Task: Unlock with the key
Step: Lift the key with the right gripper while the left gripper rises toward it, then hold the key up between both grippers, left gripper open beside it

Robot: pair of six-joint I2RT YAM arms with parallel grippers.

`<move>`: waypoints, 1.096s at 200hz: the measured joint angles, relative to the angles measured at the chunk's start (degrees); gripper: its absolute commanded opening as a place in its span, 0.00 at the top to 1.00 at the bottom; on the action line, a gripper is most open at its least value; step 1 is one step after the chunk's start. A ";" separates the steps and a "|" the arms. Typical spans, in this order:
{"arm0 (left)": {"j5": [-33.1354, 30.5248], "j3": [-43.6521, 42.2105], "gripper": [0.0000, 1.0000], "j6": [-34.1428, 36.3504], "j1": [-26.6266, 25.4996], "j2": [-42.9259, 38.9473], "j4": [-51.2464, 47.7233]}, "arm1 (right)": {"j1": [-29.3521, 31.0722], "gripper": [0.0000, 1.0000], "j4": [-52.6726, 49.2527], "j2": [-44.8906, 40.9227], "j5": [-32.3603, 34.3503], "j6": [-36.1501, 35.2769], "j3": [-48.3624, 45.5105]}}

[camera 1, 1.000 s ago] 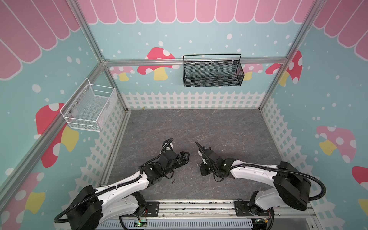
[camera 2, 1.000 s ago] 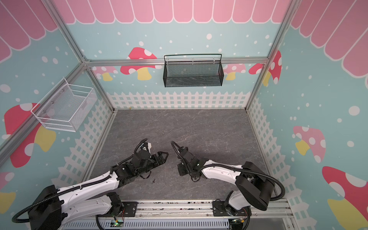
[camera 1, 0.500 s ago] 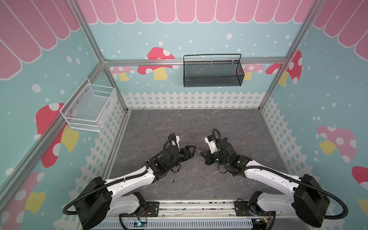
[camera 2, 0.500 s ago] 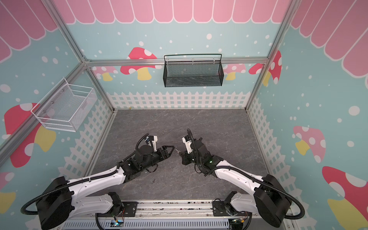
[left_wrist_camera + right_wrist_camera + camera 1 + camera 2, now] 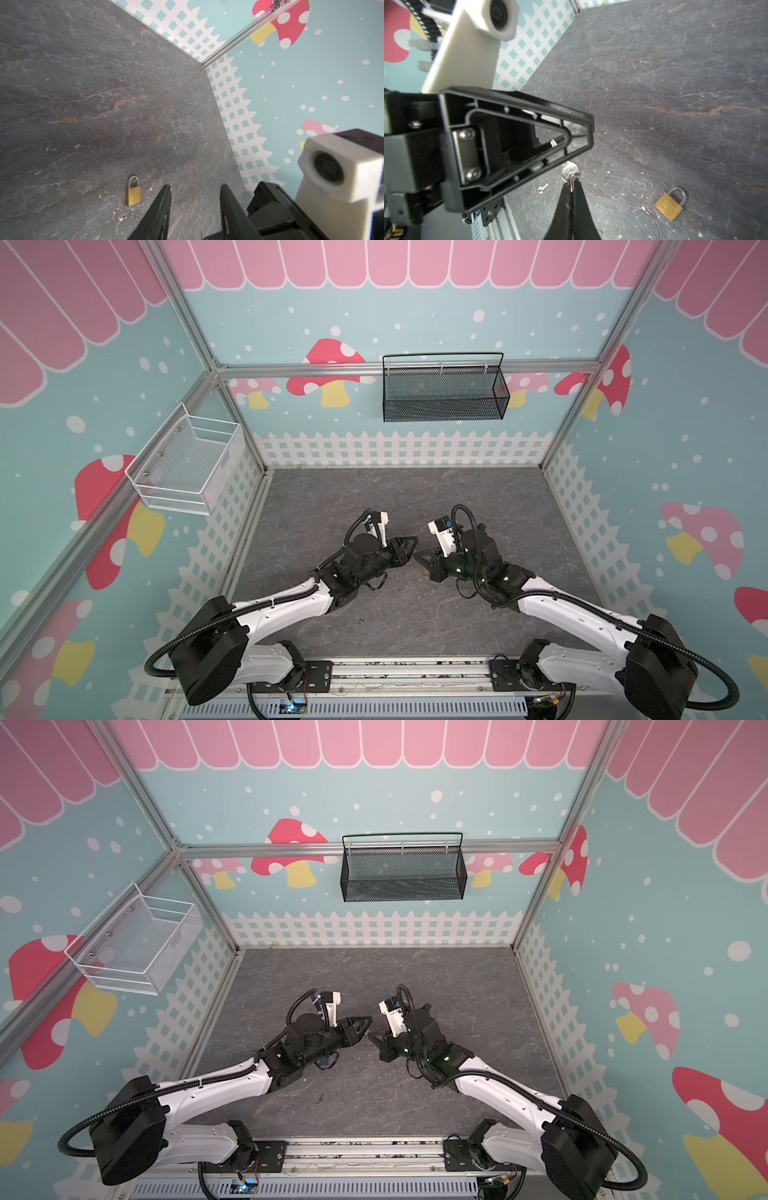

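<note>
Your left gripper (image 5: 194,187) hovers well above the grey floor (image 5: 93,93), jaws narrowly apart, nothing between them. Facing it, your right gripper (image 5: 572,185) pinches a silver key (image 5: 569,171) by its ring (image 5: 571,188). Right of that, the brass padlock (image 5: 669,205) lies flat, shackle closed.

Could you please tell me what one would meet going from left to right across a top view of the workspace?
White wire basket → small loose key → left wrist camera → right wrist camera. Omitted as overlapping: black mesh basket.
</note>
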 measured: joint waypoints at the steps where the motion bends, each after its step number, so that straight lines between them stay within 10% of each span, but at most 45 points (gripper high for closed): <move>1: 0.07 0.02 0.66 -0.11 0.00 0.00 0.07 | -0.02 1.00 0.11 -0.04 -0.04 0.04 -0.02; 106: 1.46 0.09 0.91 -0.28 0.02 0.00 3.06 | -0.48 1.00 1.40 -0.39 -0.57 1.11 -0.83; 219: 2.34 -0.48 0.88 -0.48 0.37 0.00 3.52 | -0.59 1.00 1.42 -0.24 0.35 2.16 -0.85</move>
